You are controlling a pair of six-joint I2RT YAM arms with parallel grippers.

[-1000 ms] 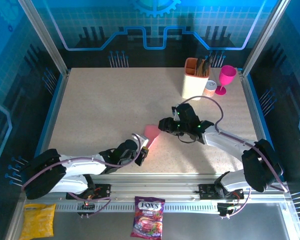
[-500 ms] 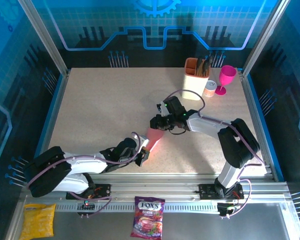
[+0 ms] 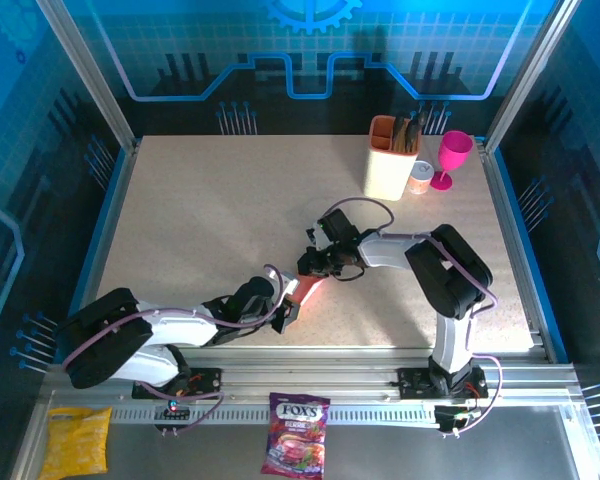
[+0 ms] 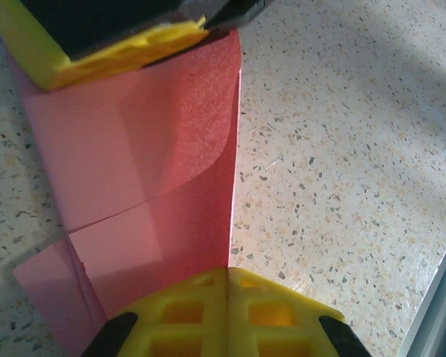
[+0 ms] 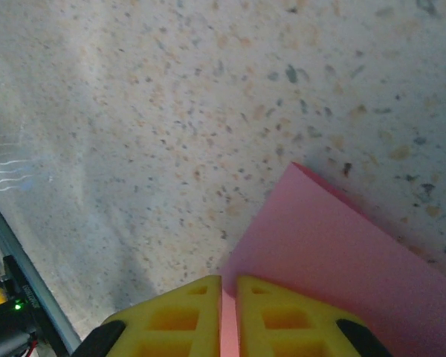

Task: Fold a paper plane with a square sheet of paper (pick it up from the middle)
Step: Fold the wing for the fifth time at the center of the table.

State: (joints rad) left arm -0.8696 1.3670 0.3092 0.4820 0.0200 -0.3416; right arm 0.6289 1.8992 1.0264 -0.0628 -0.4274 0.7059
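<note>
The paper plane (image 3: 311, 289) is a folded salmon-pink sheet lying near the table's front middle, stretched between both grippers. My left gripper (image 3: 291, 302) is shut on its near end. In the left wrist view the yellow fingers (image 4: 282, 312) meet at the seam (image 4: 228, 272) where the paper plane's (image 4: 156, 171) straight folded edge runs in. My right gripper (image 3: 313, 266) is still part open around the far end. In the right wrist view a strip of the paper plane (image 5: 334, 253) sits in the narrow gap of the right gripper (image 5: 228, 288). The right gripper's yellow finger (image 4: 111, 46) shows above the sheet in the left wrist view.
At the back right stand a beige holder with dark utensils (image 3: 390, 160), a small round tin (image 3: 420, 178) and a magenta goblet (image 3: 452, 158). A candy bag (image 3: 297, 432) and a yellow packet (image 3: 75, 442) lie below the front rail. Blue walls close the table in.
My right gripper has swung left and nearer, reached the paper's far end and partly closed around it. The left gripper has stayed shut on the near end.
</note>
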